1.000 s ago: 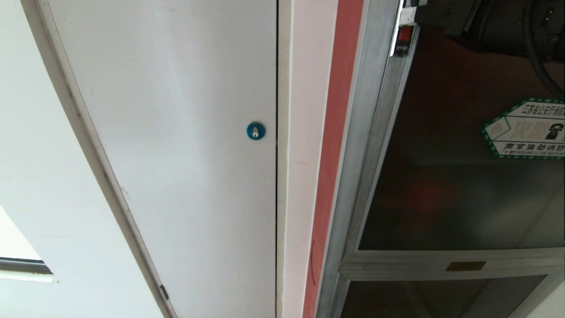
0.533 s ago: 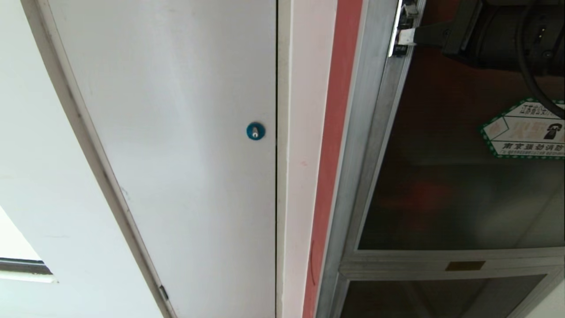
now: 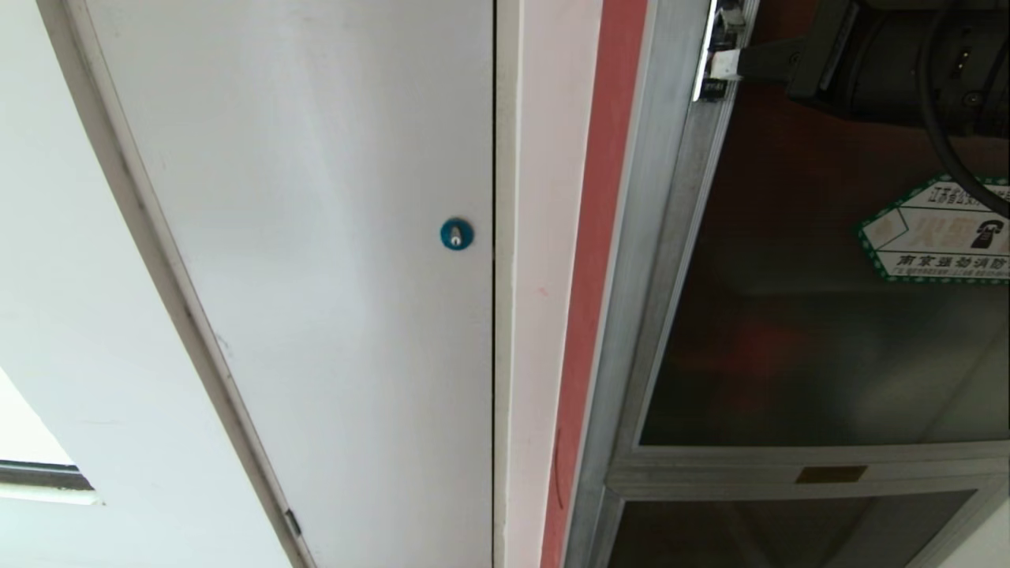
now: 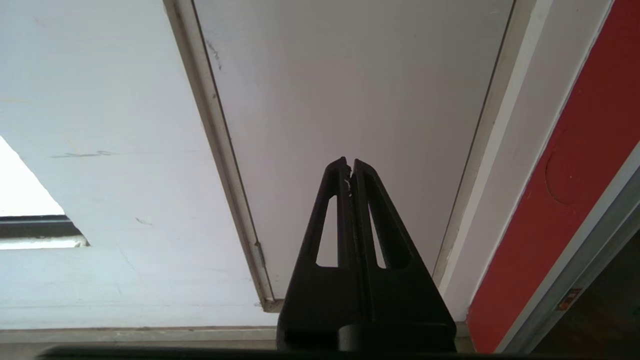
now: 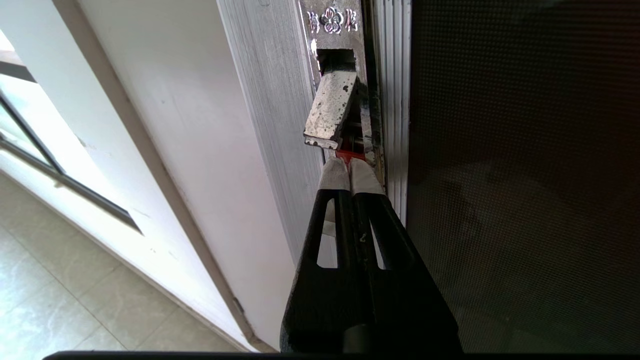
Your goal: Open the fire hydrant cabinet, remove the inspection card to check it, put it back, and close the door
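Note:
The fire hydrant cabinet's aluminium frame [image 3: 631, 315] runs up the right half of the head view. Its door [image 3: 789, 331] is a dark glass pane with a green-bordered sticker [image 3: 939, 237]. My right gripper [image 3: 724, 65] reaches in from the upper right, shut, with its white-taped tips at the door's edge. In the right wrist view the right gripper [image 5: 348, 172] presses against the small red latch [image 5: 348, 155], just below a worn metal flap [image 5: 330, 110] that sticks out of the frame. The inspection card is hidden. My left gripper [image 4: 348, 165] is shut and empty, facing a white panel.
A plain white panel [image 3: 316, 276] with a blue round lock [image 3: 457, 233] fills the left of the head view. A pink-red strip [image 3: 592, 276] separates it from the cabinet. A brass plate [image 3: 830, 474] sits on the crossbar above a lower glass pane [image 3: 789, 528]. Tiled floor [image 5: 60, 295] lies below.
My right gripper has come down and left onto the door's edge, and its taped tips now cover the red latch that showed a second ago. The left arm has not moved.

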